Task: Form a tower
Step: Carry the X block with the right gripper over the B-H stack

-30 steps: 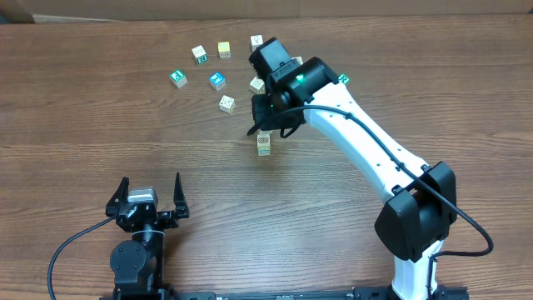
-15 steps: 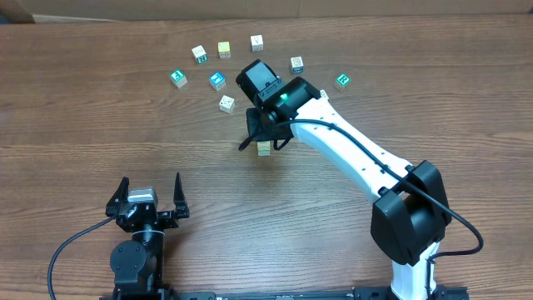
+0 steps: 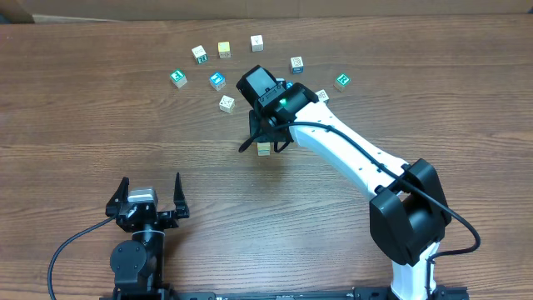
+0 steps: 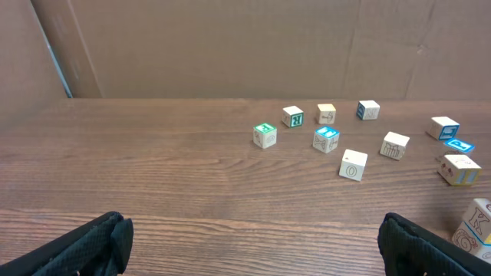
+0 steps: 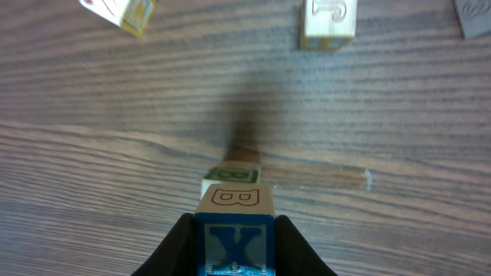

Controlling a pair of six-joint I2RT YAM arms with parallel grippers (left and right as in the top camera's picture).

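Where the wooden counter (image 3: 83, 142) is seen from overhead, it is crossed by the white right arm (image 3: 350, 150), which is stretched from its base at the near right up to the centre. The left arm (image 3: 133, 250) is parked at the near left edge. Its left end effector (image 3: 151, 185) is spread wide with nothing between the fingers. In the left wrist view the same left end effector (image 4: 257, 249) is shown only as two dark fingertips at the bottom corners, well apart.

The right end effector (image 3: 265, 142) is poised directly over the tower (image 3: 264, 150), which stands at the middle of the counter, nearer than the scattered cubes. In the right wrist view the right end effector (image 5: 234, 247) is closed narrowly on the blue-X cube (image 5: 234, 230), whose top face is printed with a B. The tower (image 5: 232, 177) is glimpsed just beyond and below that cube, with a green mark on its pale top. Whether the two are touching cannot be told.

Farther off, loose cubes are spread in an arc: a green-marked cube (image 3: 177, 78) at the left, a blue-marked cube (image 3: 217, 81) beside it, a pale cube (image 3: 226, 103) nearest the tower, and another green-marked one at the far right.
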